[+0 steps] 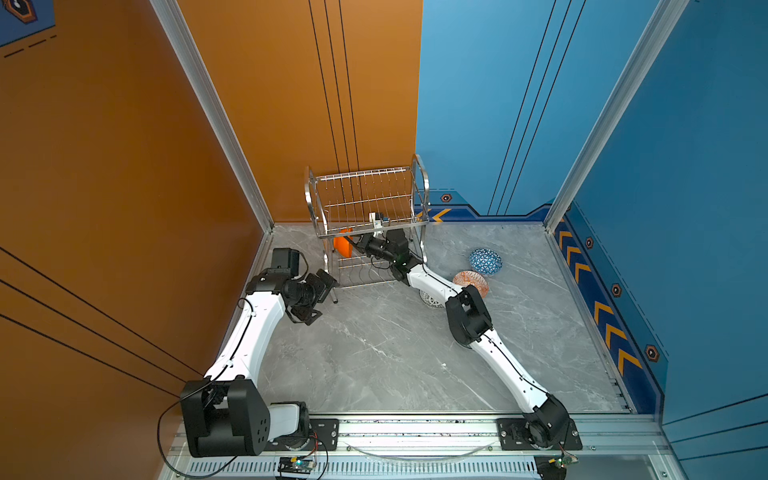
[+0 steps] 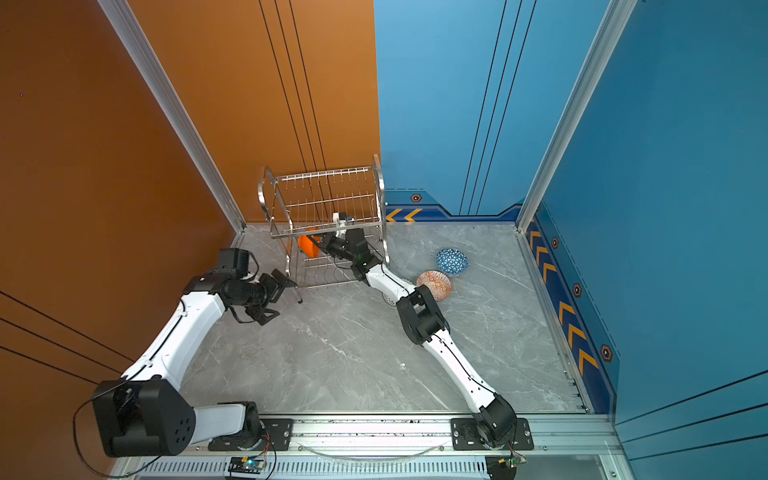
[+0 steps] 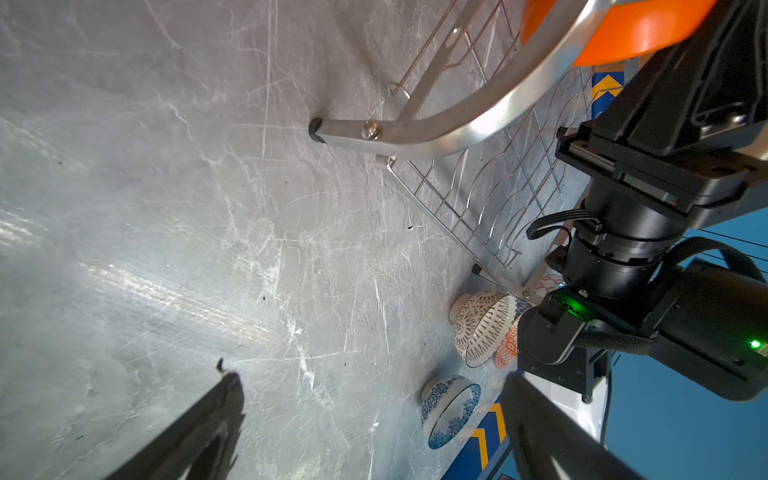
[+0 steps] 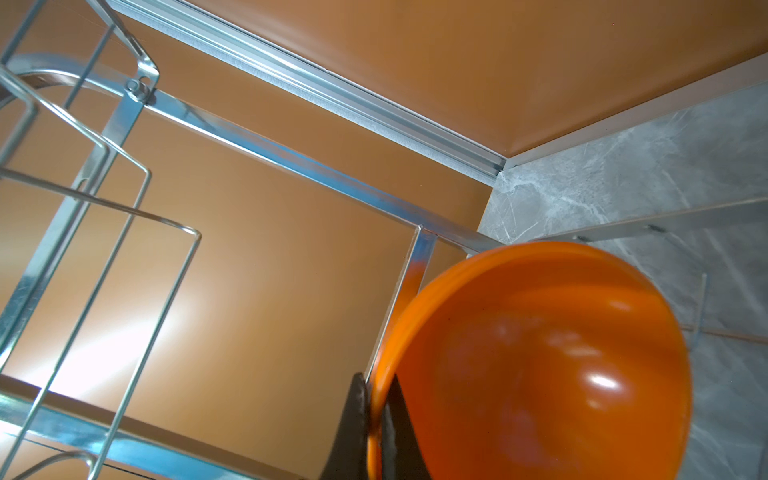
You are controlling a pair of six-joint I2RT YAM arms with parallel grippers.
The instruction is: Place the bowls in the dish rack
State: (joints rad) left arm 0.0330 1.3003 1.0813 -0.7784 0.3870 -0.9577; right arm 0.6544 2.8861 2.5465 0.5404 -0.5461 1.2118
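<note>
At the left end of the dish rack, the right claw grips the orange bowl by its rim, on edge over the lower shelf.

Robot test cell, lab-style, not home kitchen. Dish rack stands at back of grey marble-look tabletop, boxed in by aluminium profile posts. Printed panels behind rack: orange wall to its left, blue wall to its right, chevron strip along base. Opposite rack, front edge: aluminium rail carrying white-and-black left arm and right arm; bare circuit board with loose wires below.
</note>
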